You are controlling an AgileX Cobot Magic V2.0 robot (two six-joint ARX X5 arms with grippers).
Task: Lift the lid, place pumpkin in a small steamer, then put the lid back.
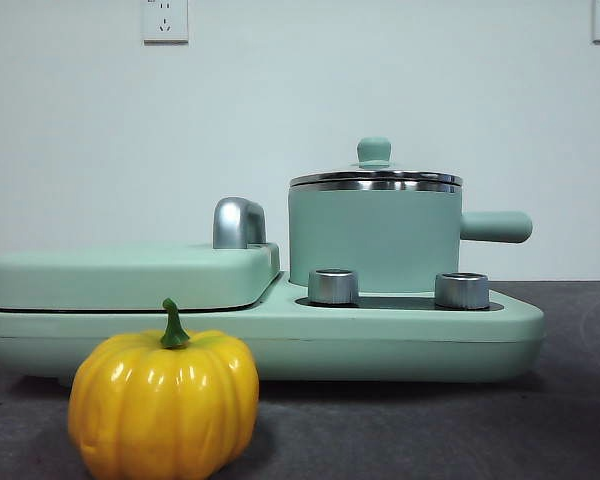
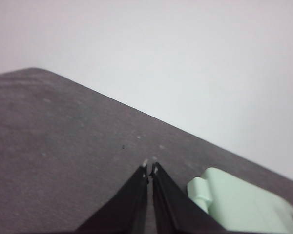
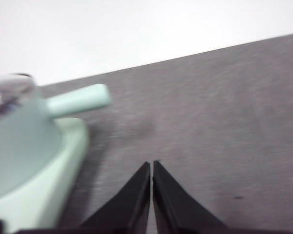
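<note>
**Lid on steamer, pumpkin on table, both arms clear of the objects**

Front view: the pumpkin [image 1: 164, 405] sits on the dark grey table [image 1: 570, 400], nearest the camera, in front of the low left part of the mint-green cooker base [image 1: 410, 340]. Yellow-orange, ribbed, glossy, green stem upright. It stands on the table, not on the base.

The small steamer [image 1: 374, 238] stands on the right half of the base, side handle [image 1: 495, 226] pointing right. The lid [image 1: 375, 178] is seated on the steamer's steel rim, its mint-green knob [image 1: 374, 152] on top, level. Two steel dials [image 1: 333, 286] sit on the base just in front of the steamer. To the left of the steamer lies the flat griddle cover [image 1: 130, 272], closed, with a steel hinge piece [image 1: 238, 222] at its back right corner.

No arm shows in the front view.

Left wrist view: left gripper [image 2: 150, 169] hangs above bare table, jaws brought together with only a thin slit between them, holding nothing. A pale green corner of the appliance lies just beside it.

Right wrist view: right gripper [image 3: 151, 165] likewise has jaws pressed nearly together, nothing held, over bare table. The steamer [image 3: 19, 141] and its handle [image 3: 80, 100] are off to one side, apart from the jaws; picture blurred.
</note>
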